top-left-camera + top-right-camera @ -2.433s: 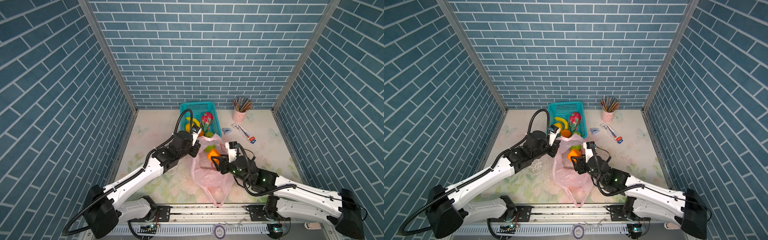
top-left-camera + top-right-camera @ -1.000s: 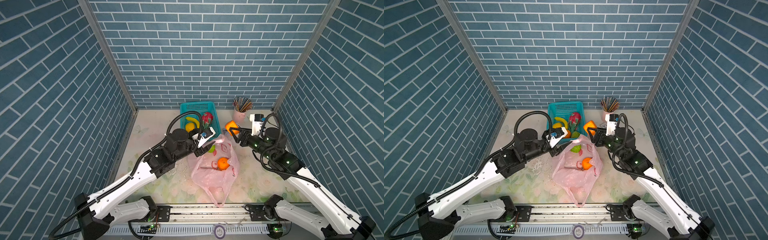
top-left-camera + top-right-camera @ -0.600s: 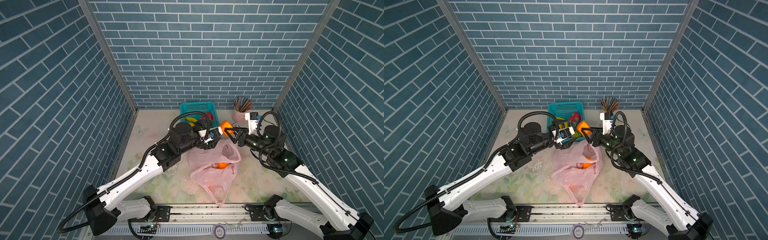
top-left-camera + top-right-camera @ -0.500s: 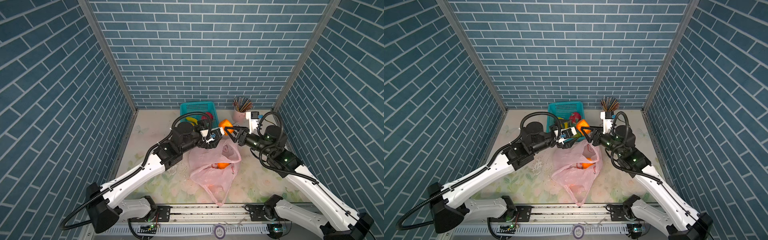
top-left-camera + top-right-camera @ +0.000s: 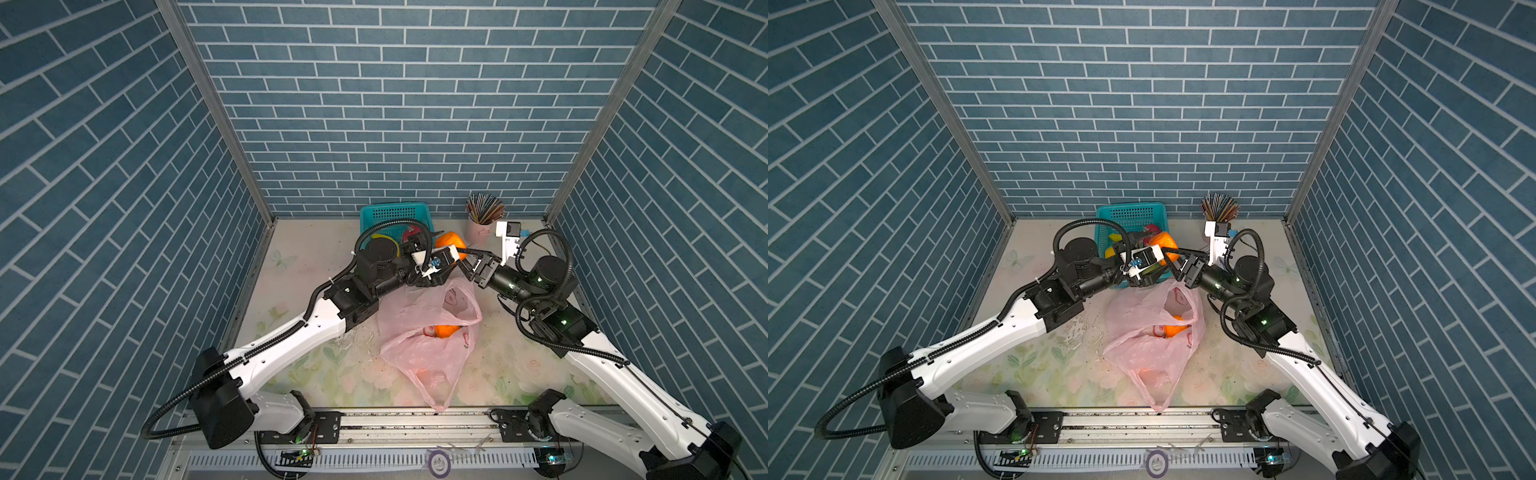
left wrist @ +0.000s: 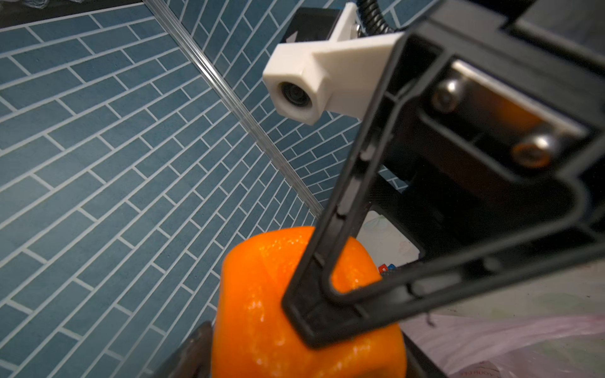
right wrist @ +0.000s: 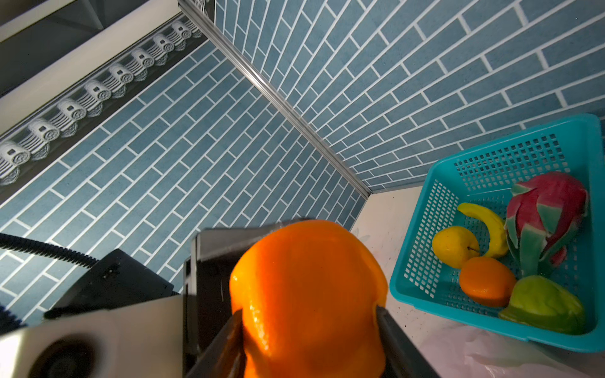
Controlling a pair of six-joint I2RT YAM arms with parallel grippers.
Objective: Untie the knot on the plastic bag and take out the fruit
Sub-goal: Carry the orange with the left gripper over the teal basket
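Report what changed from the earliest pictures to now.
The right gripper lifted an orange out of the plastic bag, up and back toward the teal basket. The left gripper came off the bag's rim and rose to meet that orange. The bag slumped. Unchanged: second orange in the bag, basket, pencil cup.

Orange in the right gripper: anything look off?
No. The orange keeps its shape: the right gripper has its jaws against both sides. The left gripper is right at the same fruit; whether it grips is unclear.
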